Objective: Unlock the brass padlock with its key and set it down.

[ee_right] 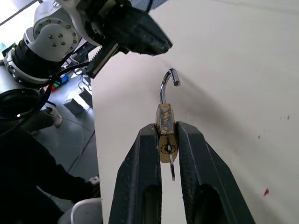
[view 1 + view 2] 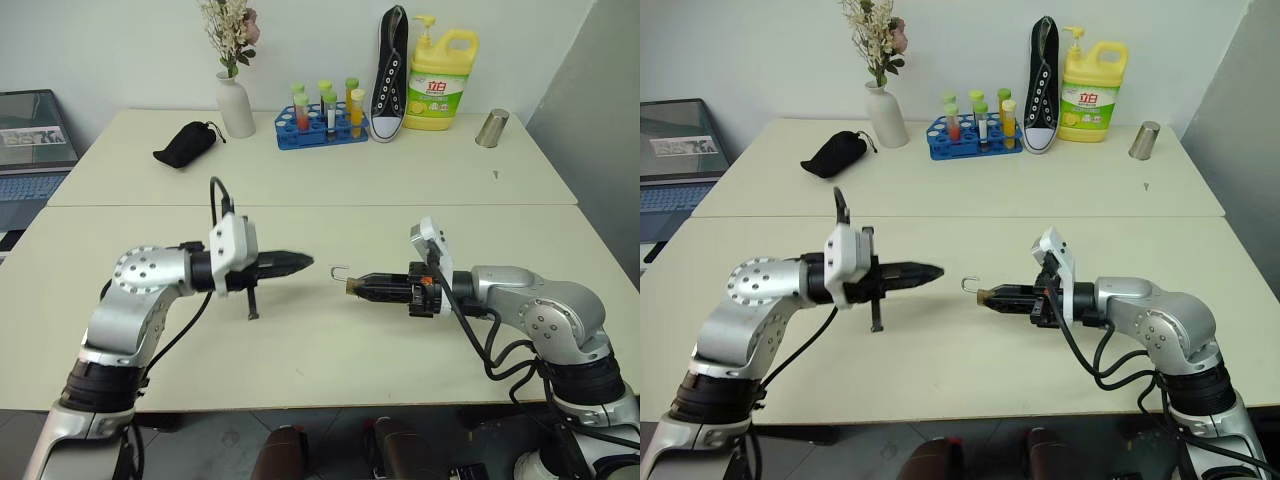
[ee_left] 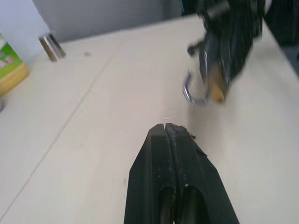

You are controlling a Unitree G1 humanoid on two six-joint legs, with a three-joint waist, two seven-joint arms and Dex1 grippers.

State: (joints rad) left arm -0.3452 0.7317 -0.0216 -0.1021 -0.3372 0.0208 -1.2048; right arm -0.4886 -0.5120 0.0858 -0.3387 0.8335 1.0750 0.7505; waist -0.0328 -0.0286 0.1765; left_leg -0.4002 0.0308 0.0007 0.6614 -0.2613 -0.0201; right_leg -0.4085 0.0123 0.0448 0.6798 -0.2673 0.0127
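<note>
My right gripper (image 1: 164, 127) is shut on the brass padlock (image 1: 164, 116), held level above the table's middle (image 2: 351, 285). Its thin silvery shackle (image 1: 168, 81) has swung open and points toward my left gripper. The key (image 1: 172, 169) sticks out of the padlock's keyhole, back between my right fingers. My left gripper (image 2: 305, 262) hangs a short way to the left of the shackle, pointing at it, apart from it. Its two fingers (image 3: 164, 133) are pressed together with nothing between them. The left wrist view catches the padlock (image 3: 216, 86) beyond those tips.
At the back of the table (image 2: 300, 340) stand a black pouch (image 2: 186, 143), a white vase (image 2: 236, 103), a blue test-tube rack (image 2: 322, 128), a black shoe (image 2: 390, 75), a yellow detergent bottle (image 2: 440, 75) and a metal cup (image 2: 491, 128). A laptop (image 2: 30, 150) sits far left.
</note>
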